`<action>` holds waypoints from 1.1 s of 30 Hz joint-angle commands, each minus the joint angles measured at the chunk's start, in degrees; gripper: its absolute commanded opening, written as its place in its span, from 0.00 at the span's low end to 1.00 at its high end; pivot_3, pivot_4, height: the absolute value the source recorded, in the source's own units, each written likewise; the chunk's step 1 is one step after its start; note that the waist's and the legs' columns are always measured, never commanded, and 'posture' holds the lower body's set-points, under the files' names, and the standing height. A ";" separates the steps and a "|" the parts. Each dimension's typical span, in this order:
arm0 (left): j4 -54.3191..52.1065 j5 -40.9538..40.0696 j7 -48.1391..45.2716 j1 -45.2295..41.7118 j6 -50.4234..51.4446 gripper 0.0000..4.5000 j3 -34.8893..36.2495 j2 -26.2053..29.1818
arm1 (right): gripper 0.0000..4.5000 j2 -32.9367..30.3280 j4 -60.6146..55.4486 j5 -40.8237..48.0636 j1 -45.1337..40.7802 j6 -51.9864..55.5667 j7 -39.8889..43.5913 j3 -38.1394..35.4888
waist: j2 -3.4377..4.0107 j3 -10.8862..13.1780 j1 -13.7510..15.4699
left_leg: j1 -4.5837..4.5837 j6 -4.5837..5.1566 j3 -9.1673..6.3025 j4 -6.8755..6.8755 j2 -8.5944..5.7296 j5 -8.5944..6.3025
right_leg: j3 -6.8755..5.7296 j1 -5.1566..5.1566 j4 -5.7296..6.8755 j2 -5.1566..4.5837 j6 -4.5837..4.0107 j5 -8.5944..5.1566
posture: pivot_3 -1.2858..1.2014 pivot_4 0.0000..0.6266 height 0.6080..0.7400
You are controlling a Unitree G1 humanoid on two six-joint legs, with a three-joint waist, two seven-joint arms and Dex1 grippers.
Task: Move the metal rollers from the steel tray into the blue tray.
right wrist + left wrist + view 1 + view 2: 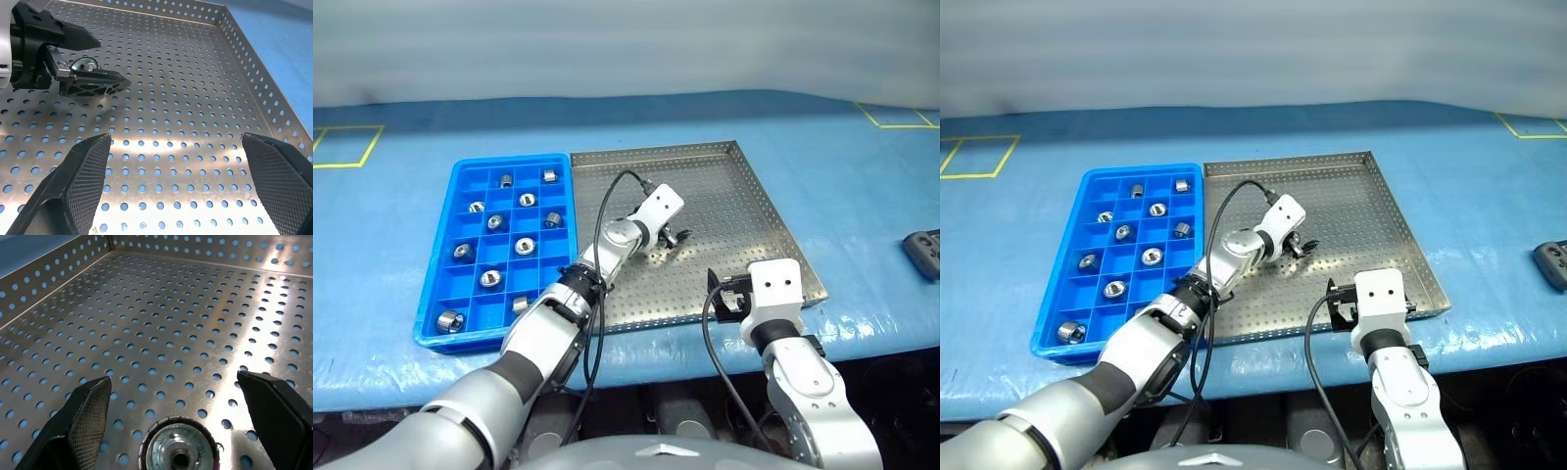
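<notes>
Head views: left gripper (677,238) reaching over the steel tray (759,211), jaws spread around one metal roller (1297,245); other rollers (525,246) sitting in the blue tray (433,289) compartments.

Left wrist: roller lying between parted fingers (88,413).

Right wrist: right gripper (181,183) wide open, empty, over the tray's near edge.

The left gripper (677,236) hangs open over the steel tray (759,211), beside the blue tray (460,186) holding metal rollers (525,246).
</notes>
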 commanded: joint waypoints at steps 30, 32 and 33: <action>-61.60 -13.46 -18.04 18.12 19.32 0.41 6.66 16.73 | 1.00 -1.89 5.77 1.12 -12.66 -0.29 5.34 6.16 | 0.05 -0.03 1.66 | 0.14 -0.02 0.00 -0.02 0.09 0.02 | 0.07 0.04 0.14 0.09 -0.03 0.01 | 0.53 0.24 1.00; -66.37 -14.99 -20.88 21.69 20.12 0.41 7.61 21.27 | 1.00 -2.30 6.88 1.32 -14.20 -0.38 6.15 6.92 | 0.06 -0.03 2.48 | 0.14 -0.03 0.03 -0.02 0.09 0.02 | 0.08 0.04 0.13 0.06 -0.04 0.01 | 0.54 0.24 1.00; -68.65 -15.68 -21.86 23.74 20.61 0.41 8.43 23.52 | 1.00 -2.44 7.40 1.46 -14.92 -0.48 6.54 7.27 | 0.06 -0.03 2.80 | 0.13 -0.03 0.03 -0.02 0.10 0.02 | 0.08 0.04 0.10 0.04 -0.04 0.00 | 0.54 0.24 1.00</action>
